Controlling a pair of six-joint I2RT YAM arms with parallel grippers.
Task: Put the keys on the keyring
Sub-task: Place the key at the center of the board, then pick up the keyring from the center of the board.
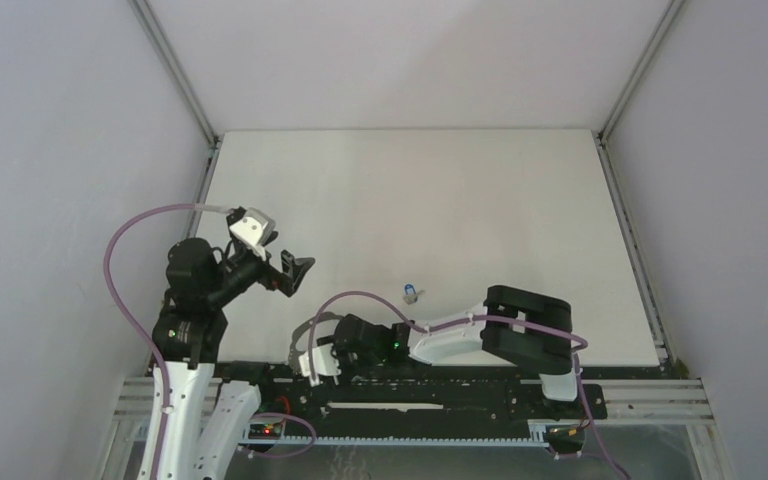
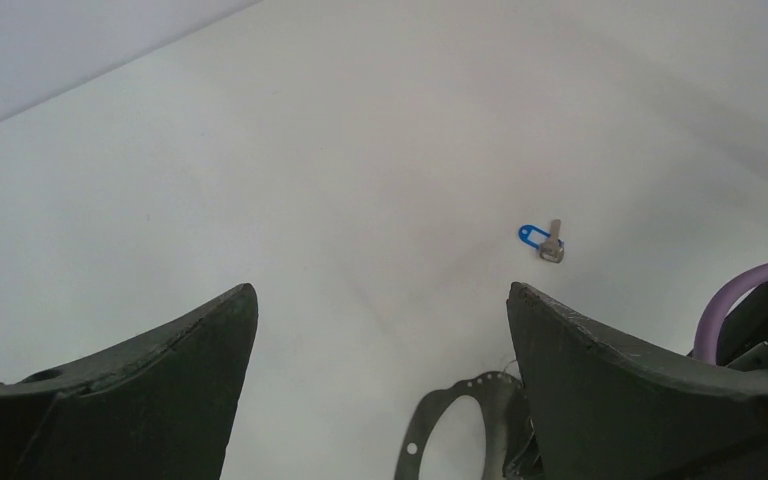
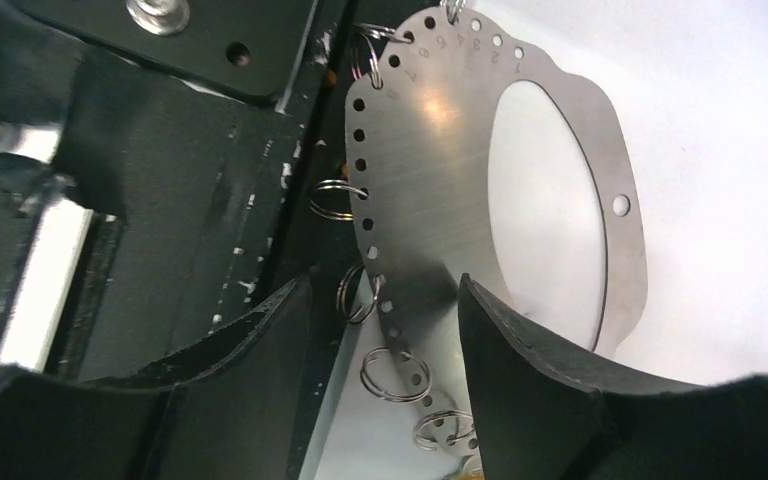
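Top external gives you the white surface (image 1: 410, 190) across the middle of the cell, with both arms at its near edge. Your left arm (image 1: 198, 290) stands up on the left side, and the left pincer (image 1: 296, 272) hangs above the surface, pointing toward the middle. Left wrist shows it released, its two dark fingers (image 2: 140, 400) spread wide over bare white.

Your right arm (image 1: 520, 330) lies folded low and reaches leftward along the near edge. Right wrist puts the right pincer (image 3: 385, 295) at the keyring (image 3: 420, 150). The jaws are parted and sit astride the holed band. The finger (image 3: 250, 380) on the left of that view shows a clear gap to the plate's edge, so you have it released, not grasping. You cannot tell whether the other finger touches the metal.

The keyring is a flat brushed-metal hoop with an oval opening. It sits at the near edge of the surface, right against the black base frame (image 3: 210, 150).

Your blue-tagged key (image 1: 412, 293) lies flat on the surface just beyond the right arm's wrist. It is apart from the keyring and not threaded on.

Small wire loops (image 3: 335, 198) hang from the row of holes on the keyring's frame side. Stamped numerals sit beside the upper holes.
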